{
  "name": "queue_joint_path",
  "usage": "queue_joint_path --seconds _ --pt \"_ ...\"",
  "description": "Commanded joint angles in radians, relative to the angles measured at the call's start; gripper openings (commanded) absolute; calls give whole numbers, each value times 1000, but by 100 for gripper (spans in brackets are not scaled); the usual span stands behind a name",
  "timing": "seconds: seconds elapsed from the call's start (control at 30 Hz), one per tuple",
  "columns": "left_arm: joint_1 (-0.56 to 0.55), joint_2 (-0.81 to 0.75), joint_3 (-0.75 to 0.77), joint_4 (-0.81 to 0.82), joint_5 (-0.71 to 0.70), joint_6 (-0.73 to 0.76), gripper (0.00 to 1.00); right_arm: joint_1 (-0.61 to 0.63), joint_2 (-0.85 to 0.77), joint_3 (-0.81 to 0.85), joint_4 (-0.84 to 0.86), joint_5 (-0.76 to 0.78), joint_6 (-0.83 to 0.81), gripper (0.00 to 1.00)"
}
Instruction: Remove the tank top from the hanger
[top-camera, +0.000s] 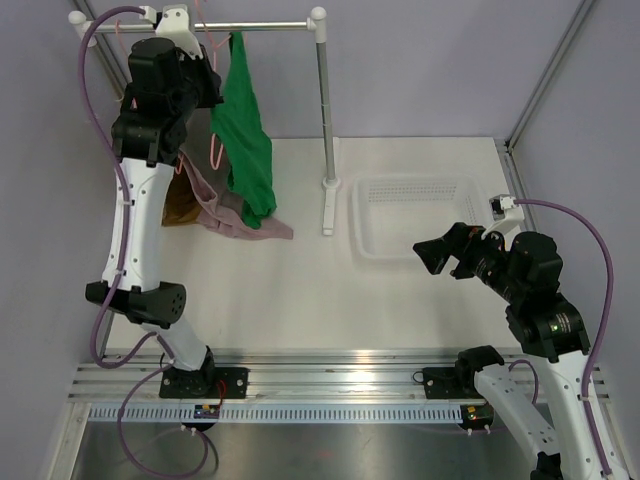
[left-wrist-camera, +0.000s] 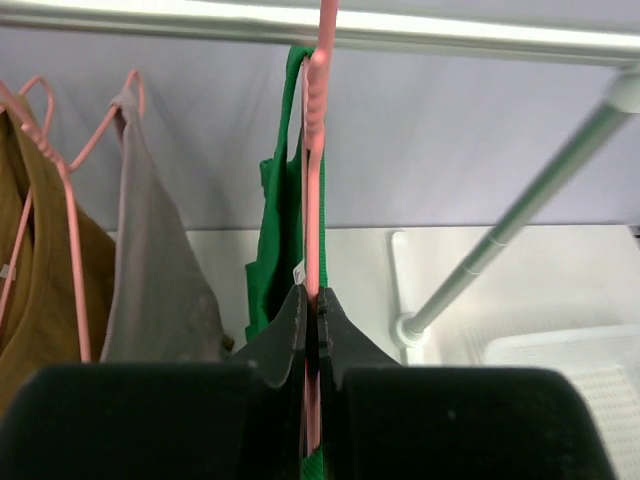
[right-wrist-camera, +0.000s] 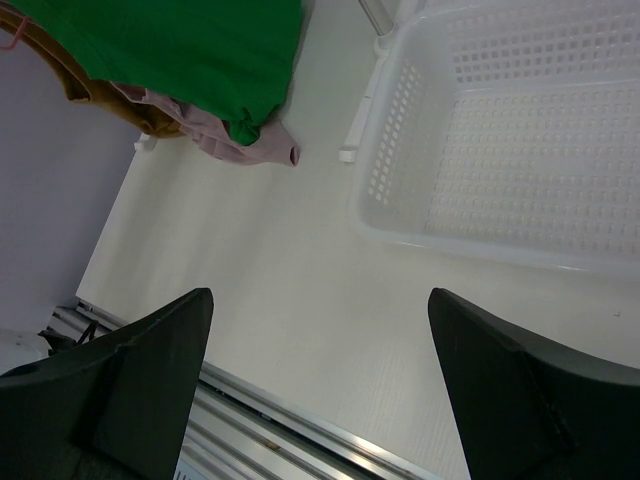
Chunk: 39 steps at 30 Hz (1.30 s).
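A green tank top (top-camera: 245, 140) hangs on a pink hanger (left-wrist-camera: 315, 150) lifted off the rail (top-camera: 250, 27) at the back left. It also shows in the left wrist view (left-wrist-camera: 280, 230) and the right wrist view (right-wrist-camera: 190, 50). My left gripper (left-wrist-camera: 316, 300) is raised by the rail and shut on the pink hanger's arm, with the green fabric just behind and below its fingers. My right gripper (right-wrist-camera: 320, 300) is open and empty, hovering well above the table in front of the basket, far from the rack.
A brown top (left-wrist-camera: 30, 260) and a mauve top (left-wrist-camera: 150, 270) hang on other pink hangers to the left. The rack's upright post (top-camera: 326, 120) stands right of the green top. A white perforated basket (top-camera: 420, 215) sits on the table at the right.
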<state>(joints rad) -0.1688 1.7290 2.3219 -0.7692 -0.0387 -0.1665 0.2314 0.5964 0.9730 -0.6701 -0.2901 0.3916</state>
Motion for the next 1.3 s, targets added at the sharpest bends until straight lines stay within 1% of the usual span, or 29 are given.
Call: queue_joint_path --seconds 0.0,0.13,0.17,0.2,0.27,0.3,0.37,0.4,0.43,0.47,0.5,0.53,0.57,0.6,0.67,0.7,0.73,0.77,0.8,0.83,0.87,0.9,0.93,0.97,1.0,1.03,1.13,1.23,1.27 --pt "-17 -83 -1 74 31 -16 0 6 2 39 30 -17 -25 97" --pt "-23 -135 -42 10 34 -68 0 6 -1 29 46 -23 -19 97" --pt "-23 -172 -59 -4 75 -83 0 6 2 30 47 -27 -14 97" --pt "-26 -199 -123 -18 94 -115 0 8 6 33 59 -38 -10 97" --pt "-35 -259 -212 1 183 -157 0 6 23 39 76 -79 6 97" --pt "-41 -335 -316 17 215 -166 0 6 34 43 96 -115 10 97" --pt "-76 -420 -436 62 293 -188 0 6 40 43 130 -159 24 97" --pt "-101 -498 -538 103 309 -191 0 6 51 35 171 -205 47 97" --pt "-112 -540 -582 117 324 -194 0 8 57 29 196 -234 61 96" --pt "-116 -578 -625 134 371 -200 0 6 63 21 225 -263 97 96" --pt "-120 -607 -665 148 399 -200 0 8 72 15 284 -323 122 96" --pt "-126 -670 -723 148 422 -200 0 8 95 -3 317 -357 147 95" --pt "-127 -696 -760 145 454 -206 0 8 108 -19 361 -386 212 92" --pt "-132 -724 -788 136 474 -209 0 8 127 -37 465 -433 254 91" --pt "-144 -799 -892 143 520 -232 0 20 155 -91 571 -437 355 89" --pt "-152 -825 -932 157 537 -246 0 49 186 -94 622 -405 368 89" --pt "-169 -877 -1025 175 586 -258 0 78 206 -86 627 -376 368 89" --pt "-178 -900 -1065 211 608 -283 0 110 224 -79 632 -347 357 89" --pt "-189 -925 -1116 235 618 -303 0 196 267 -68 635 -272 345 89" --pt "-207 -954 -1154 258 626 -318 0 239 287 -44 632 -220 333 89" --pt "-215 -1006 -1236 313 626 -353 0 282 308 -33 630 -165 316 89" --pt "-221 -1037 -1278 350 623 -379 0 331 356 -22 629 -55 306 89" --pt "-227 -1060 -1312 381 620 -405 0 404 380 -2 630 9 302 88" --pt "-228 -1104 -1372 430 603 -453 0 446 402 4 635 72 300 87" --pt "-232 -1121 -1395 451 599 -478 0 477 443 15 651 165 294 86" --pt "-232 -1137 -1417 467 590 -494 0 534 463 23 659 208 290 85" --pt "-233 -1186 -1467 490 583 -531 0 604 548 61 659 323 253 82" --pt "-235 -1209 -1493 492 597 -548 0 634 617 102 658 382 216 76" --pt "-235 -1211 -1497 487 600 -553 0 646 631 113 659 396 198 73"
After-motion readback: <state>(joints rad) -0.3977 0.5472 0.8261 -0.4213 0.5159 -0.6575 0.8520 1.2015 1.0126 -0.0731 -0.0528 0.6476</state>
